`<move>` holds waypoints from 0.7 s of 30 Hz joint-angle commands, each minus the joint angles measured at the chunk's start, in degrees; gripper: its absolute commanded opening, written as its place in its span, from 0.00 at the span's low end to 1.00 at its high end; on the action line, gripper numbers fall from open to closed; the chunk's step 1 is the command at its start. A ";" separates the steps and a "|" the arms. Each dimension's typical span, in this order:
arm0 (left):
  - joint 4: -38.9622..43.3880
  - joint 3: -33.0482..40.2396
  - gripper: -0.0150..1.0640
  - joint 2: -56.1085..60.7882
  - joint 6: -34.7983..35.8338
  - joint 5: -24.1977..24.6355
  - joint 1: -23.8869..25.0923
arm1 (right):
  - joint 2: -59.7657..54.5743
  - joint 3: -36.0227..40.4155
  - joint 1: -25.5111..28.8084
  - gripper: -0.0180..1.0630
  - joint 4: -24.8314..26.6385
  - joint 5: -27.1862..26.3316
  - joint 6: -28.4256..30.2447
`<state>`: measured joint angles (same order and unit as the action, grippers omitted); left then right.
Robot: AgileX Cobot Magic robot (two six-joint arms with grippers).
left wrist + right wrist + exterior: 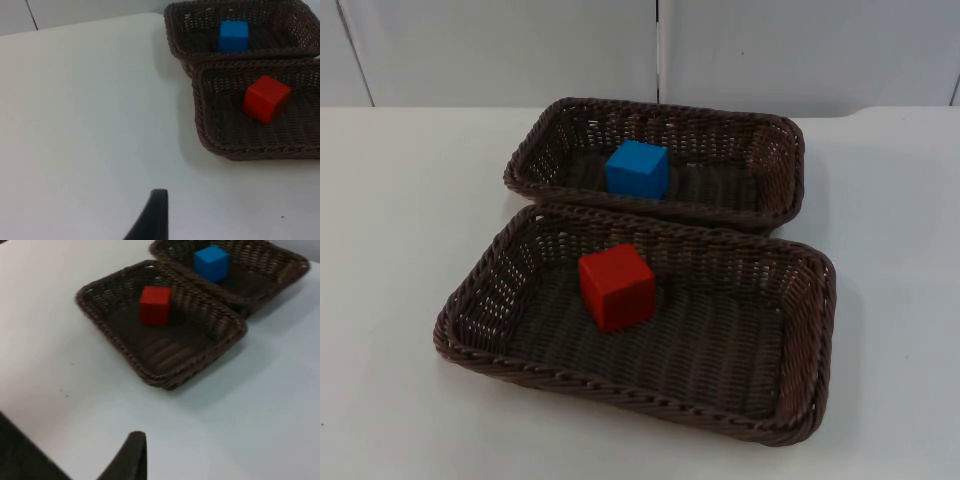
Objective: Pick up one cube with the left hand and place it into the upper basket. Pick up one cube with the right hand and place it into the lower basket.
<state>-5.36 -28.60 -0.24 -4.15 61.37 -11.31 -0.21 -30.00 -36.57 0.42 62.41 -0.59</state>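
A blue cube (638, 169) rests inside the upper wicker basket (782, 150), left of its middle. A red cube (616, 287) sits in the lower wicker basket (812, 330), toward its left half and turned slightly. In the left wrist view, my left gripper (155, 220) hangs over bare table well away from both baskets, with the red cube (266, 98) and blue cube (233, 36) ahead of it. My right gripper (132, 457) is likewise drawn back over bare table, facing the red cube (155, 305) and blue cube (211, 262). Neither gripper holds anything.
The two dark brown baskets stand side by side, long rims nearly touching, in the middle of the white table (400, 250). A grey partition wall (520, 50) closes the far edge. Open table surrounds the baskets on the left, right and front.
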 commanded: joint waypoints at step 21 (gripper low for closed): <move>-0.07 0.33 0.83 0.24 0.21 0.20 -0.34 | 0.21 0.42 21.25 0.99 0.17 -0.71 0.11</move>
<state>-5.36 -28.60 -0.24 -4.15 61.37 -11.31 -0.21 -30.00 -16.95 0.42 62.29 -0.43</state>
